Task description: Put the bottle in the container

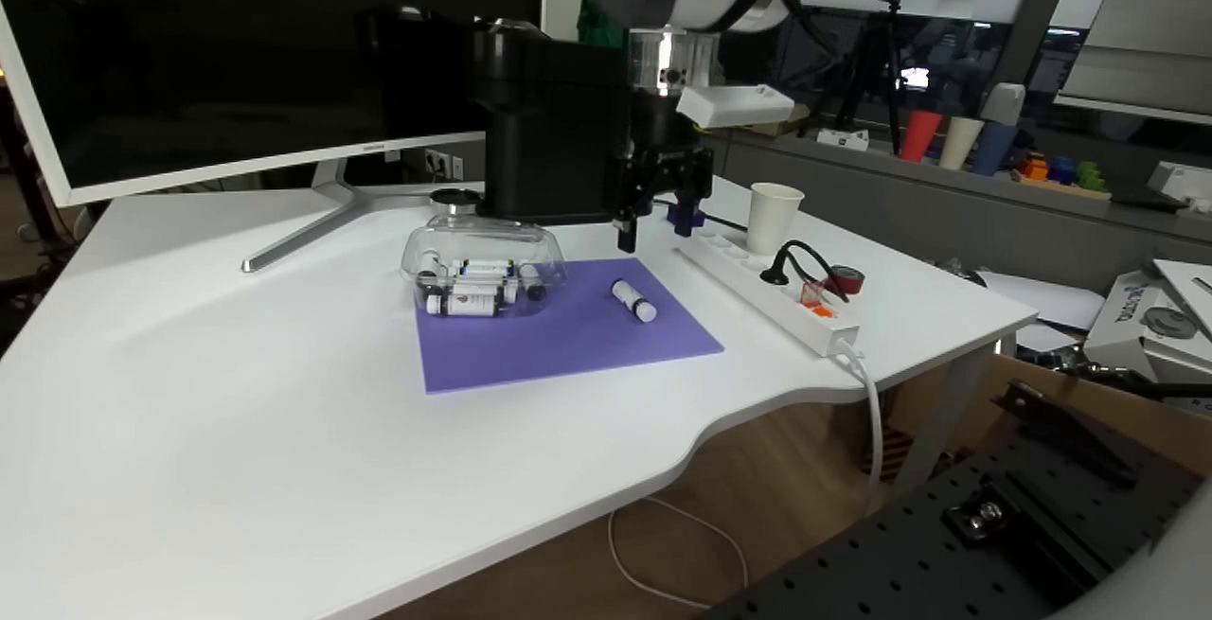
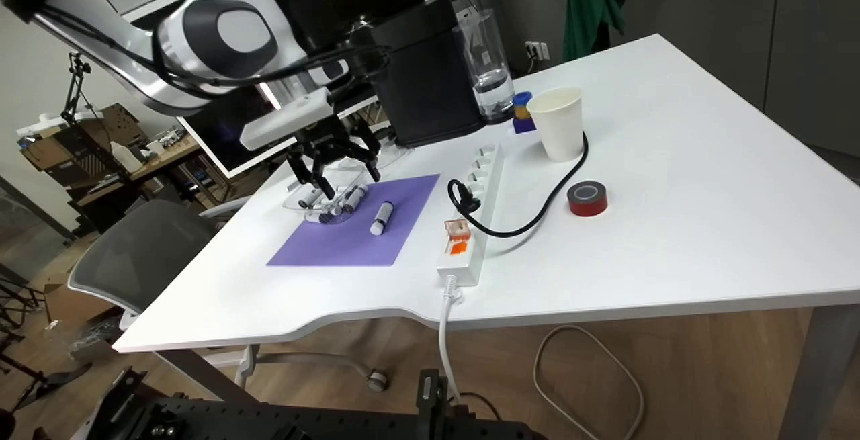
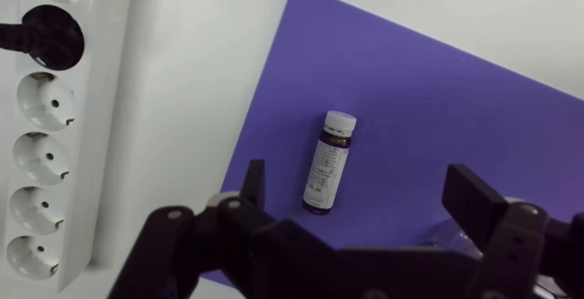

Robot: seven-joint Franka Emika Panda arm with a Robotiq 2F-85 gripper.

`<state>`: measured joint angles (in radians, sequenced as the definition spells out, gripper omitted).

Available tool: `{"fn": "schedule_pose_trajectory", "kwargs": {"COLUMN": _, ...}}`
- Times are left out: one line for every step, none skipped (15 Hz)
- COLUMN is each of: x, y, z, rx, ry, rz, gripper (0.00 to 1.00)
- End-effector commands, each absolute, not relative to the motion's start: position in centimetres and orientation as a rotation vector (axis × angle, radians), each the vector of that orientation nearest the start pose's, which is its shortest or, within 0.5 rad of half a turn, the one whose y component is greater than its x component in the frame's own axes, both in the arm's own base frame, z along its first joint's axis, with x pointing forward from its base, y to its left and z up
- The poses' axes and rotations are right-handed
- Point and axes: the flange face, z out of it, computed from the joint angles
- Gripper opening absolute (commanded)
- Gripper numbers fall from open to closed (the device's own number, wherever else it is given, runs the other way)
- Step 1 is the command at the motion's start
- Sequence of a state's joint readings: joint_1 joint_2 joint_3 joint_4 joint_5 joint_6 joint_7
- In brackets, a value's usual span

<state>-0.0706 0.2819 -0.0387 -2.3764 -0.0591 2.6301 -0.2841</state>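
Observation:
The bottle (image 1: 634, 300), with a white label and white cap, lies on its side on a purple mat; it also shows in an exterior view (image 2: 381, 218). The clear low container (image 1: 481, 239) stands at the mat's far corner and holds several similar bottles. My gripper (image 1: 656, 227) is open and empty above the table, apart from the bottle. In the wrist view, the bottle (image 3: 326, 171) lies below and between the spread fingers (image 3: 360, 189), nearer the left one. Only a curved edge of the container (image 3: 458, 239) shows there; the right finger and gripper body hide the rest.
A white power strip (image 1: 767, 289) with a black plug and cable runs beside the mat (image 1: 568, 345). A white cup (image 1: 774, 218) and red tape roll (image 2: 587, 198) stand beyond it. A tall black box (image 1: 554, 128) and a monitor (image 1: 237, 62) stand behind.

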Motion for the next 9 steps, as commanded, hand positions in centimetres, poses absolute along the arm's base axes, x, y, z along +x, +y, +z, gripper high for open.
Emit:
{"fn": "schedule_pose_trajectory", "kwargs": {"x": 50.4, "y": -5.6, "z": 19.7, "rx": -3.152, "ry": -0.357, "rz": 0.070, "gripper": 1.00}}
{"fn": "schedule_pose_trajectory", "kwargs": {"x": 50.6, "y": -5.7, "z": 19.3, "rx": -3.152, "ry": -0.355, "rz": 0.076, "gripper": 1.00}}
{"fn": "schedule_pose_trajectory", "kwargs": {"x": 50.7, "y": -5.6, "z": 19.1, "rx": -3.169, "ry": -0.366, "rz": 0.081, "gripper": 1.00}}
{"fn": "schedule_pose_trajectory", "kwargs": {"x": 50.8, "y": -5.5, "z": 18.6, "rx": -3.172, "ry": -0.365, "rz": 0.098, "gripper": 1.00}}
{"fn": "schedule_pose_trajectory", "kwargs": {"x": 51.0, "y": -5.4, "z": 18.0, "rx": -3.169, "ry": -0.361, "rz": 0.110, "gripper": 1.00}}
{"fn": "schedule_pose_trajectory", "kwargs": {"x": 51.1, "y": -5.3, "z": 17.4, "rx": -3.164, "ry": -0.362, "rz": 0.113, "gripper": 1.00}}
{"fn": "schedule_pose_trajectory", "kwargs": {"x": 51.1, "y": -5.2, "z": 16.9, "rx": -3.161, "ry": -0.354, "rz": 0.118, "gripper": 1.00}}
{"fn": "schedule_pose_trajectory", "kwargs": {"x": 51.1, "y": -5.1, "z": 16.3, "rx": -3.156, "ry": -0.356, "rz": 0.124, "gripper": 1.00}}
{"fn": "schedule_pose_trajectory", "kwargs": {"x": 51.1, "y": -5.0, "z": 15.8, "rx": -3.154, "ry": -0.356, "rz": 0.124, "gripper": 1.00}}
